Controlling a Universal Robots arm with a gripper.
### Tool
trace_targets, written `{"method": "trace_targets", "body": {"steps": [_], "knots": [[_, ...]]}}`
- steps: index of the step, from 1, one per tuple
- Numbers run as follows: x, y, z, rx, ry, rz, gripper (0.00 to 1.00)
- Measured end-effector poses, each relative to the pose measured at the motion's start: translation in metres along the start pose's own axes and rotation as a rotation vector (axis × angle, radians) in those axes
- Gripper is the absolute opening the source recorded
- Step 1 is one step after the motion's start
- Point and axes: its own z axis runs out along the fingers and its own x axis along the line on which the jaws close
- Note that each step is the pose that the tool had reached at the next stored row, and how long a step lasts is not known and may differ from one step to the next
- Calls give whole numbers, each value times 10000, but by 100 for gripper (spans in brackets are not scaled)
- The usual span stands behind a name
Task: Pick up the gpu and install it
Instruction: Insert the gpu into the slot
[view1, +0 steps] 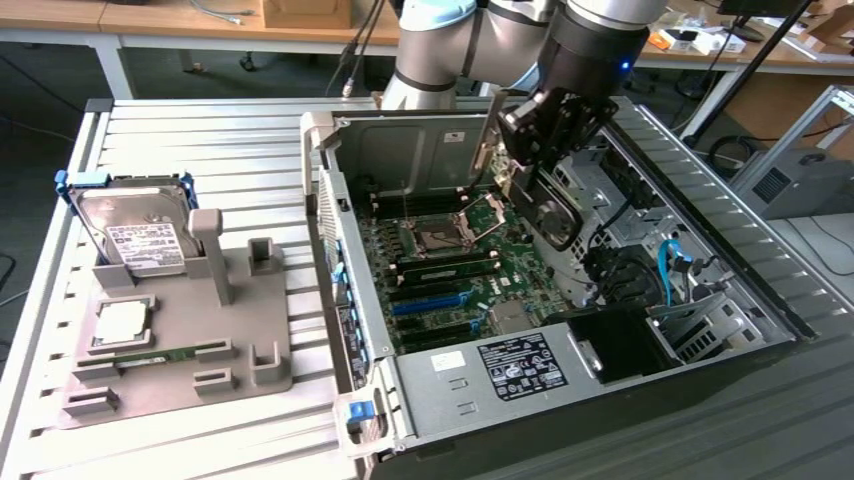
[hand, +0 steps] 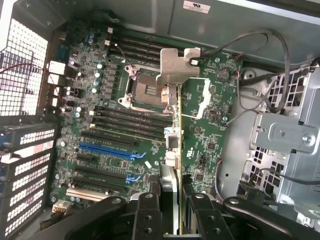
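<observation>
**Wrist view, nearest first:** the gripper (hand: 172, 195), whose two black fingers (hand: 149, 210) I read as closed on the gpu (hand: 171, 142). They pinch the card by one long edge so that it stands on edge between them. Beyond the fingers the card runs away from my camera to its silver bracket (hand: 177, 64) at the far end. Behind it lies the motherboard (hand: 210, 145), with the blue slot (hand: 107, 149) off to one side of the card and the CPU socket (hand: 134, 86) just beside the bracket. I cannot tell whether the card's lower edge touches any slot.

**Exterior view, front to back:** the labelled power supply (view1: 514, 365) sits at the near end of the open computer case (view1: 754, 310). On the exterior view's left, apart from the case, a grey fixture (view1: 254, 320) rests on the slatted table (view1: 200, 140). It carries a RAM stick (view1: 154, 356) standing on its long edge and, farther back, an upright hard drive (view1: 134, 235). Then comes the arm (view1: 454, 40), bent down into the case with the gpu held over the far part of the board. Wooden benches (view1: 174, 20) stand behind
</observation>
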Motion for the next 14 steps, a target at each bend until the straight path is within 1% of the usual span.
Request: {"method": "trace_targets", "body": {"steps": [6, 14], "knots": [[0, 0, 0, -13, 2, -477, 27], [0, 0, 0, -24, 4, -926, 27]]}}
